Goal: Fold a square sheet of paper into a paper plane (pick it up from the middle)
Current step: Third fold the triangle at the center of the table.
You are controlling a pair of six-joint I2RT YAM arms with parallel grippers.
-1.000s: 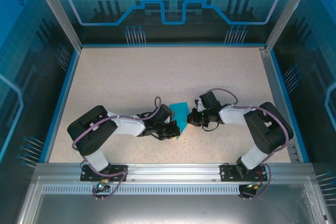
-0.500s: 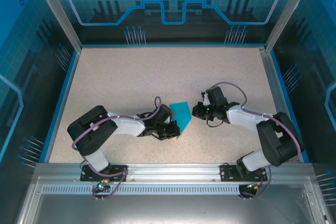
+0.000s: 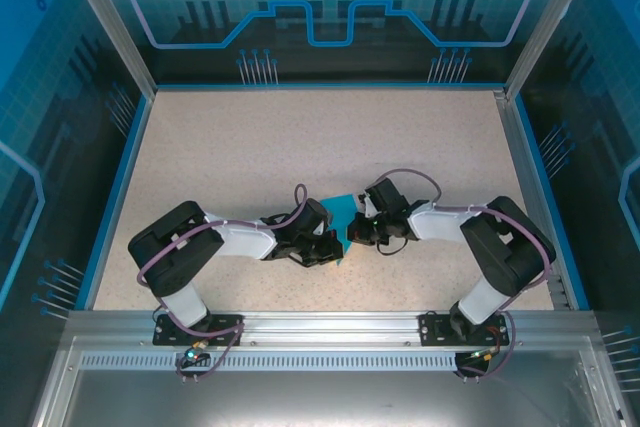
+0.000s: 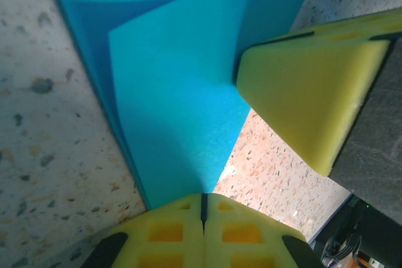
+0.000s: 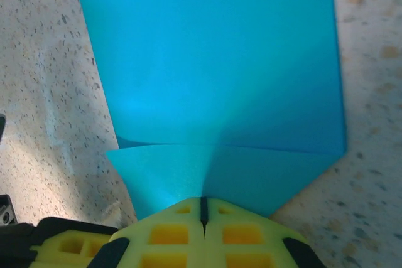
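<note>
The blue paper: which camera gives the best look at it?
The right wrist view: the square sheet of paper lies large and near, its folded flap and crease clear. The left wrist view shows a slanted part of it; the top view shows a small teal patch.

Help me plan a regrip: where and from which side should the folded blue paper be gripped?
Probably the folded flap, sliding in low at the corner that casts a shadow: it seems lifted there, while the rest of the paper lies flat.
</note>
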